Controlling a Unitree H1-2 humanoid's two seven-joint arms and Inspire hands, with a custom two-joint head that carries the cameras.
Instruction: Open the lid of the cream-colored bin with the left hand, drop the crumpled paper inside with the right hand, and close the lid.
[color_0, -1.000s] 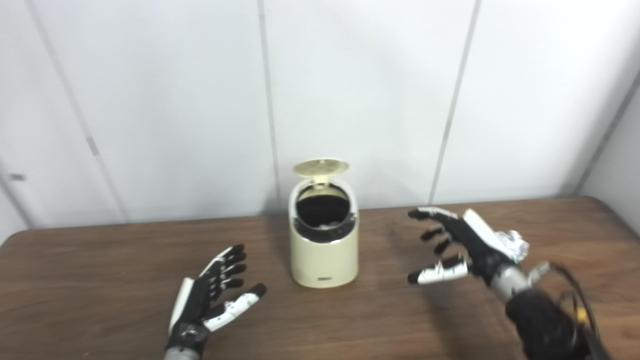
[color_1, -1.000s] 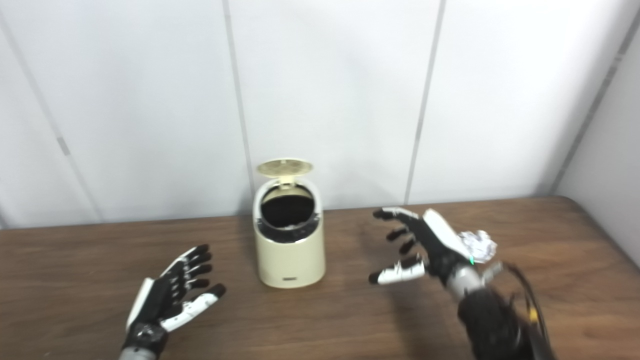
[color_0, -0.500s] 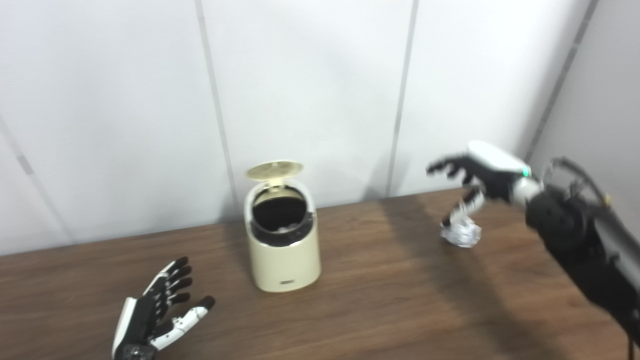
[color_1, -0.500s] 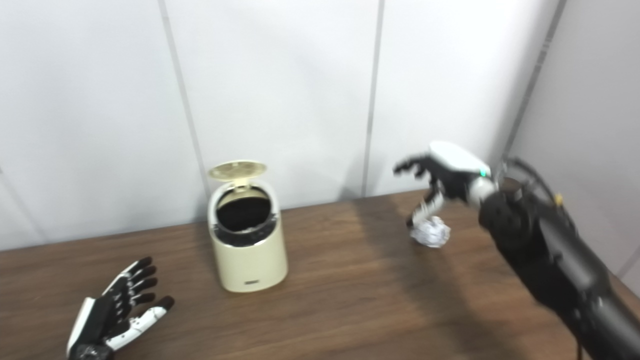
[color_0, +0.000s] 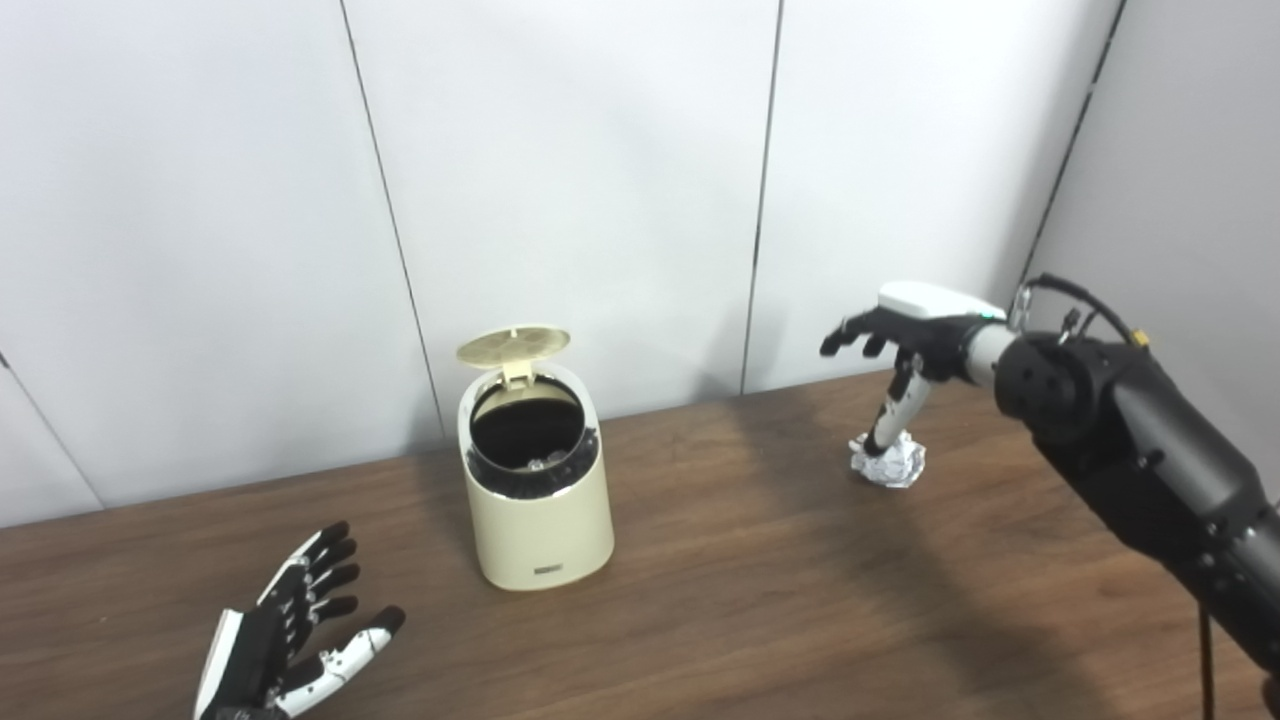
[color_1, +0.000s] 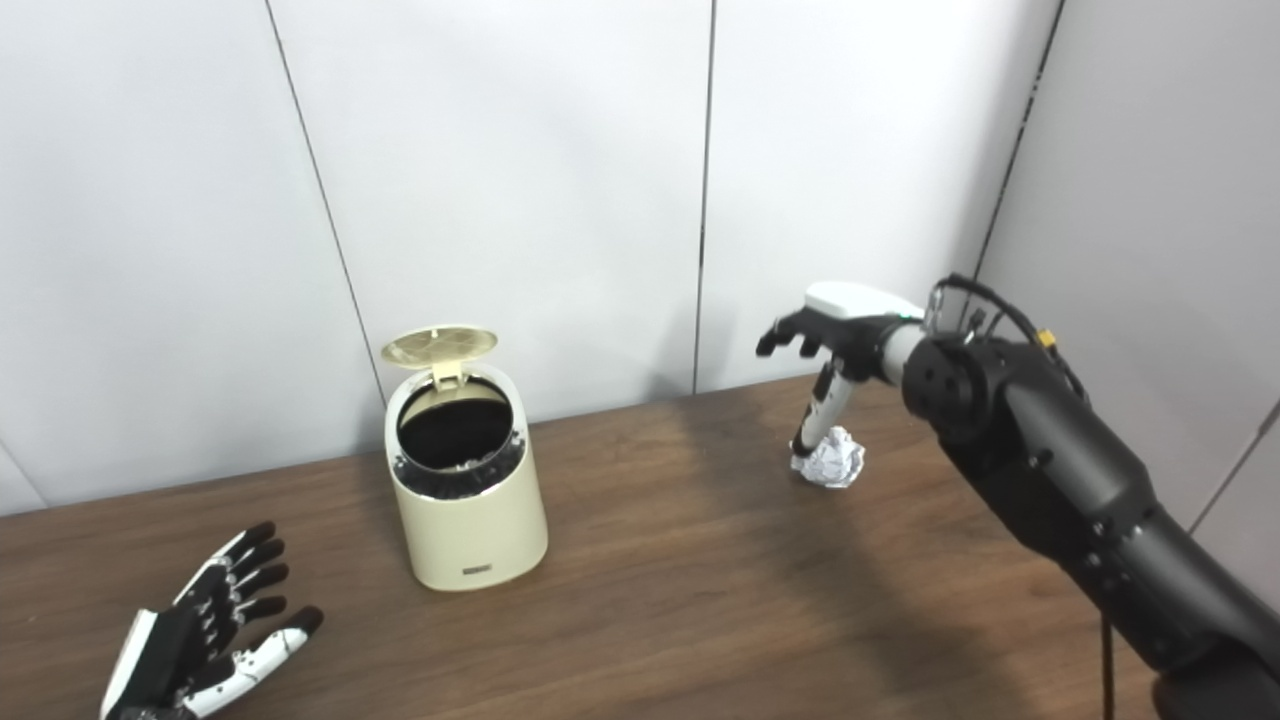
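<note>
In my left eye view, the cream-colored bin (color_0: 536, 478) stands on the table (color_0: 700, 600) with its lid (color_0: 513, 344) tipped up, and my left hand (color_0: 285, 645) lies near the front edge with fingers spread, holding nothing. In my right eye view, my right hand (color_1: 835, 330) hangs spread and empty above the crumpled paper (color_1: 830, 464), thumb pointing down at it, though I cannot tell whether it touches

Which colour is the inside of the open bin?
Black inside the bin, with a cream body; clearest in the left eye view.
</note>
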